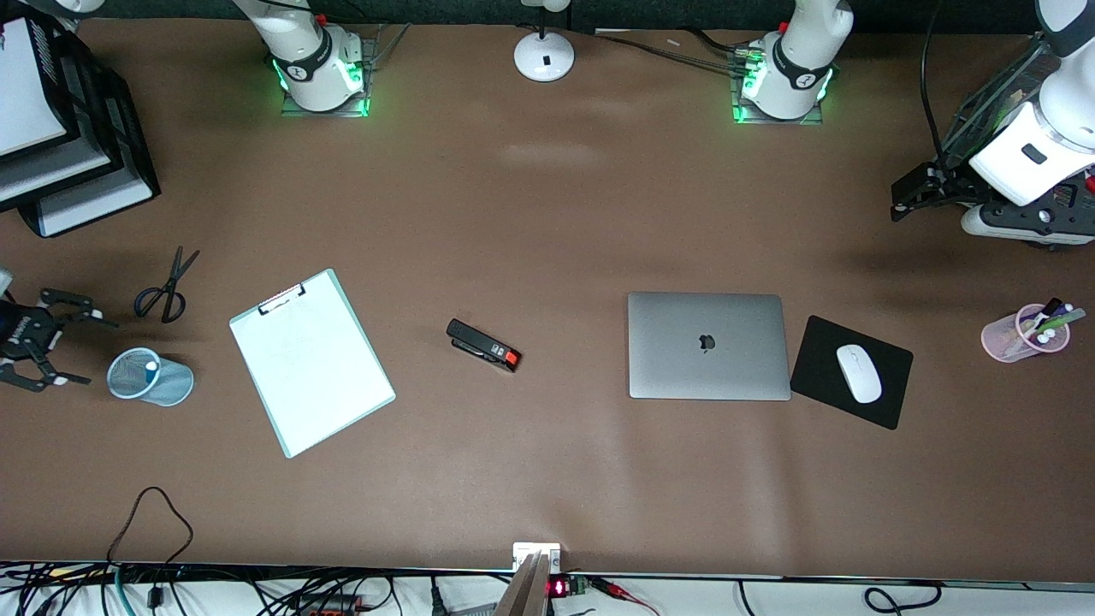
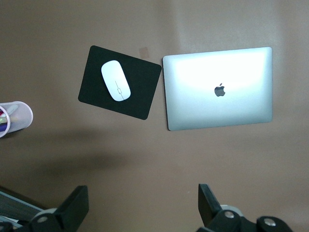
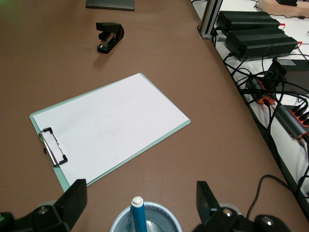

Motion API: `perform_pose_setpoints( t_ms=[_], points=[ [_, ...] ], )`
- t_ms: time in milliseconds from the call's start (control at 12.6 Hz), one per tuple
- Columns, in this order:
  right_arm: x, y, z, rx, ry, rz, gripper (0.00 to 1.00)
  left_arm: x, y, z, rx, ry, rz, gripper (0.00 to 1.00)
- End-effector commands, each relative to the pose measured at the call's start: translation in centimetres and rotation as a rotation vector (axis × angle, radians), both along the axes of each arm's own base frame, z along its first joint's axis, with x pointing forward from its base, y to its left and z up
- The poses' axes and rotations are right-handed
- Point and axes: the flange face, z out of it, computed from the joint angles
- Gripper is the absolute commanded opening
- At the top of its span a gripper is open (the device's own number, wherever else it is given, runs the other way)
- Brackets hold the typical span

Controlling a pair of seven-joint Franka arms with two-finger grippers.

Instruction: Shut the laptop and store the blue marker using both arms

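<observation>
1. We read the task as essentially done: the laptop [image 1: 708,346] lies shut and flat on the brown table [image 1: 547,214], lid up with the dark logo showing, just beside the black mouse pad [image 1: 851,372].
2. The blue marker [image 3: 138,215] stands white end up inside the blue mesh cup [image 1: 150,376] toward the right arm's end of the table, apart from the fingers.
3. The right gripper [image 1: 34,340] hangs clear beside the cup at the view's edge, fingers spread wide and holding nothing; the right wrist view shows both black fingers [image 3: 72,203] flanking the cup without touching it.
4. The left gripper [image 1: 920,190] hangs over bare table at its own end, fingers parted and empty; this arm waits.
5. For the step in hand, we judge the right arm should keep drawing back to its own side, already up and clear. A sideways pull no longer risks clipping the light cup's rim and tipping it.
6. Materials: the laptop lid is smooth matte metal, a thin slab with rounded corners. The cup is fine perforated mesh, slightly tapered and probably light. The marker is a slim plastic cylinder.
7. Nearby: a white clipboard [image 1: 310,361] with pale green backing and metal clip, a black stapler [image 1: 483,345] with a red end, scissors [image 1: 167,287], a white mouse [image 1: 858,373], and a translucent pink pen cup [image 1: 1022,335].
</observation>
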Motion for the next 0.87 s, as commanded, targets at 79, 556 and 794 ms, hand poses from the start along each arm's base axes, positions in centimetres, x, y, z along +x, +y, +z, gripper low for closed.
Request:
perform_pose_setpoints(
  t_ms=[79, 556, 794],
  points=[
    [-0.9, 1.6, 6.5, -0.055, 0.092, -0.038, 1.00, -0.2, 0.2, 0.3, 0.018, -0.001, -0.019, 1.00],
    [-1.4, 5.0, 13.6, -0.224, 0.278, -0.213, 1.00, -0.2, 0.2, 0.3, 0.018, -0.001, -0.019, 1.00],
    [-0.9, 9.2, 16.6, -0.296, 0.346, -0.299, 1.00, -0.2, 0.2, 0.3, 0.018, -0.001, -0.019, 1.00]
  ],
)
